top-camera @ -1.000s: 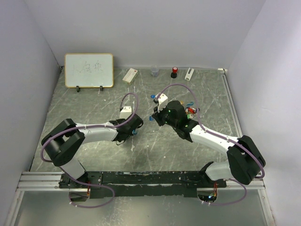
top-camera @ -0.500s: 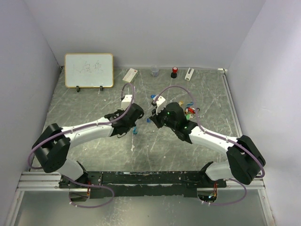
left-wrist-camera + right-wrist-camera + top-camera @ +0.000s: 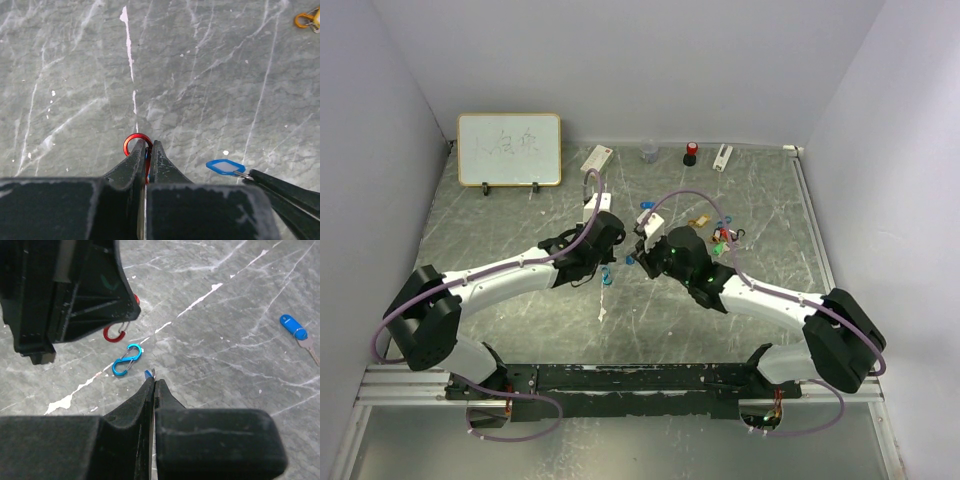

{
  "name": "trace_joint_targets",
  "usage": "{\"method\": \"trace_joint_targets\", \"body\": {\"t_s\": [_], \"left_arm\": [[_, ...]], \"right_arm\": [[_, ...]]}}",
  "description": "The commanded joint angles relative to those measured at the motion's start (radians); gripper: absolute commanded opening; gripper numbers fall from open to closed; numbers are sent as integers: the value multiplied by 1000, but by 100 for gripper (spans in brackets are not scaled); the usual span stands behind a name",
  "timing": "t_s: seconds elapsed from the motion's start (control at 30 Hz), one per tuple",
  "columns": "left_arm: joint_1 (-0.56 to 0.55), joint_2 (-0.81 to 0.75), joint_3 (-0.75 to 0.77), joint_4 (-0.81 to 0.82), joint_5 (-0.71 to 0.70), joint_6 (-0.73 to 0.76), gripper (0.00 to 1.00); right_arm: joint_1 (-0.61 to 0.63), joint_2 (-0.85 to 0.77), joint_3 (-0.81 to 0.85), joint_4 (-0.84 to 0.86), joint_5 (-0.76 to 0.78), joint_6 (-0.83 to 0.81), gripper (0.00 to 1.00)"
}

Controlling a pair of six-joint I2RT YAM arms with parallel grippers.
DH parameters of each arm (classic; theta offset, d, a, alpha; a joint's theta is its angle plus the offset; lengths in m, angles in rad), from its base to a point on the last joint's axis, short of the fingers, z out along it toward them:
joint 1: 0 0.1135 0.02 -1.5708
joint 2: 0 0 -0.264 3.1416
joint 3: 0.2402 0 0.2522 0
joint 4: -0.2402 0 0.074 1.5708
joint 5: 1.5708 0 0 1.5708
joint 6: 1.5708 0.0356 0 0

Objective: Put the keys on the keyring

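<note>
At mid-table, left gripper [image 3: 148,146], pinching the small red metal ring [image 3: 127,142], had closed in on right gripper [image 3: 152,378] clamping a blue-tagged metal key [image 3: 225,166], so threading looked next.

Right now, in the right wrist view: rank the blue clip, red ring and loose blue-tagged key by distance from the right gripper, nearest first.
1. The blue clip, on the table just up-left of the right gripper.
2. The red ring, farther up-left, beyond the clip.
3. The loose blue-tagged key, far off to the right on the table.
</note>
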Motion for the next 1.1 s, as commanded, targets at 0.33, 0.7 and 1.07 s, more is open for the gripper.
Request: {"method": "trace_joint_targets", "body": {"t_s": [0.33,0.7,1.07], "left_arm": [[3,-62,9,118,120,30,7],[1,-80,1,143,171,40,7],[1,-55,9,144,202,57,7]], "right_arm": [[43,22,-33,144,68,-49,0],[54,47,-71,245,105,-90,0],[57,47,-76,262,121,-98,0]]}}
